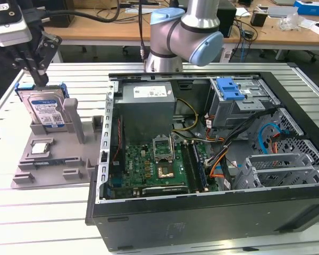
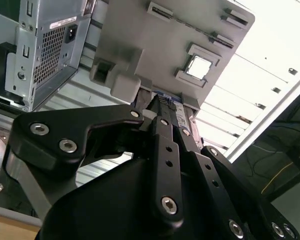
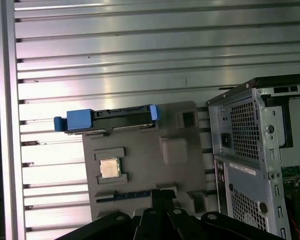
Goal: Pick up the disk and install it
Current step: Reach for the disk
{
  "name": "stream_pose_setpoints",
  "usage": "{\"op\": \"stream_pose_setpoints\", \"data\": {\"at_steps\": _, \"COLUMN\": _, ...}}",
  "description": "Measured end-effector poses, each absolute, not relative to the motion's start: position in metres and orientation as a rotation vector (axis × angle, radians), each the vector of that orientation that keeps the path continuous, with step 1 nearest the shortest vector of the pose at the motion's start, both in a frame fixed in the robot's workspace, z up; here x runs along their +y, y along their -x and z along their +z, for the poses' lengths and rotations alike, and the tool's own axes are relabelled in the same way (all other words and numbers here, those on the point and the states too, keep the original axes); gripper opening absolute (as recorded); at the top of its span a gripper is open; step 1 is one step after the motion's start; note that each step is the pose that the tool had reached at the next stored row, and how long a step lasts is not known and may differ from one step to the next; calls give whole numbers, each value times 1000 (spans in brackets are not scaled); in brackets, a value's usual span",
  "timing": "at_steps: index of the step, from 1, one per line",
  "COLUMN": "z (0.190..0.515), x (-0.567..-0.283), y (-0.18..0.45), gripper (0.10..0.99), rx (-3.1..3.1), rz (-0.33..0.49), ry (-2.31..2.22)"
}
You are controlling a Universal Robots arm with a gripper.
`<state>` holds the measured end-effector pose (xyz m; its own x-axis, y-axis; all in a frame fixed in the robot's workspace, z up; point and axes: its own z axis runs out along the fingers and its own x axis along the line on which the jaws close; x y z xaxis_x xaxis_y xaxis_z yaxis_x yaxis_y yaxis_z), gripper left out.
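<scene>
Plainly the pickup step is in hand. On the slatted aluminium counter (image 1: 42, 223) lies one open black computer case (image 1: 202, 223); beside it one grey plastic tray (image 1: 22, 178) holds one silver, blue-railed disk (image 1: 47, 111) standing on edge and one small square silver chip (image 1: 41, 148). The one black gripper (image 1: 40, 79) hangs at the disk's top edge; clenched or released, I cannot tell. Lifting should call for a straight upward pull.

Hand (image 1: 41, 79) upper part & PC case (image 1: 212, 218) right end beyond exterior view's edges
</scene>
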<state>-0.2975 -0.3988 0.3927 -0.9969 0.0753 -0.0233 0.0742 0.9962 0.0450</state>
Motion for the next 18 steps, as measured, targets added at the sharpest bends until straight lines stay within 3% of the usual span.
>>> {"op": "stream_pose_setpoints", "data": {"at_steps": 18, "z": 392, "x": -399, "y": 330, "gripper": 106, "rx": 3114, "rz": 69, "ry": -117}}
